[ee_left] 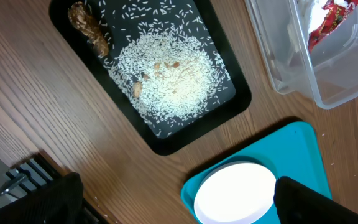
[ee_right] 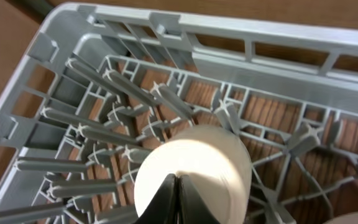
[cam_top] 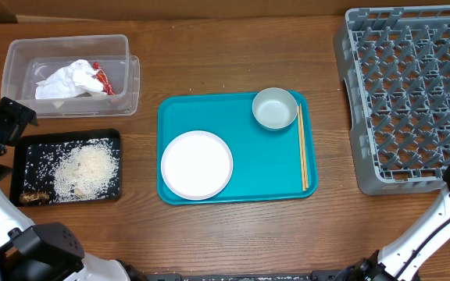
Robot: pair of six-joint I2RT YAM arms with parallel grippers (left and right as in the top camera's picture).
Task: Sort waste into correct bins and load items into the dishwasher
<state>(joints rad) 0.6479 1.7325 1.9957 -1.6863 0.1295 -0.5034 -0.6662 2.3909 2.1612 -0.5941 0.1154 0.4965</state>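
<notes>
Nearest the right wrist camera, the right gripper [ee_right: 176,186] shows its two dark fingers pressed together at the bottom centre of the frame. They appear closed on nothing, in front of a small white cup [ee_right: 210,162], which rests among the upright pegs of the grey dish rack [ee_right: 185,28].

The step in hand looks like reaching for the cup. The next move probably calls for opening the fingers, then closing them on the cup.

In the left wrist view the left gripper [ee_left: 178,186] is spread wide and holds nothing. It hovers above the table near the black tray [ee_left: 166,143].

Sorting seems finished. Seen from overhead, the napkin [cam_top: 65,78] and red wrapper [cam_top: 102,78] lie in the clear tub [cam_top: 123,78] at upper left. Rice [cam_top: 92,168] and a brown scrap [cam_top: 33,197] sit in the black tray below it.

On the teal tray at centre lie a white plate [cam_top: 197,164], a pale bowl [cam_top: 275,108] and chopsticks [cam_top: 302,148], not yet loaded.
</notes>
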